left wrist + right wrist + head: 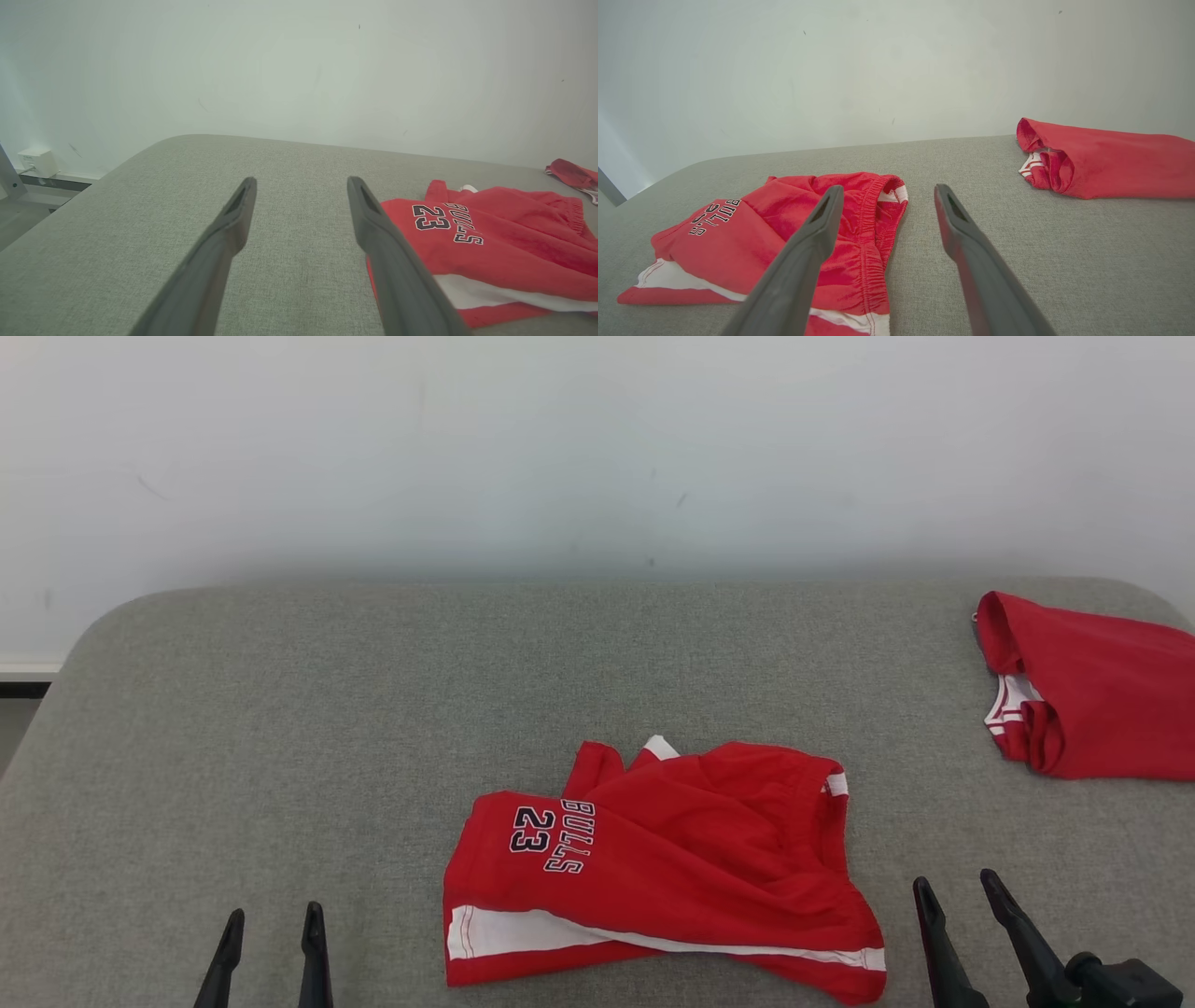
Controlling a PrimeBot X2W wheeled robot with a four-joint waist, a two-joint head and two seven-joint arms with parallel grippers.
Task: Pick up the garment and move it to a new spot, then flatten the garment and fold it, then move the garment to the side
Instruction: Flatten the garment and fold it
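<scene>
— Where is your garment?
— Crumpled near the tabletop's front edge, midway along it. A second red piece sits at the right edge.
— Holding anything?
— No. Your left gripper and right gripper both gape empty, one on each side of the garment.

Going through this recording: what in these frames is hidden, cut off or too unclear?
Second red garment with white trim: the head view's right edge cuts it off.
Crumpled red Bulls 23 shorts: its own folds hide the lower layers; in the right wrist view, a finger of the right pincer covers part of it.
Small white box by the wall, left wrist view: too small to identify.
</scene>
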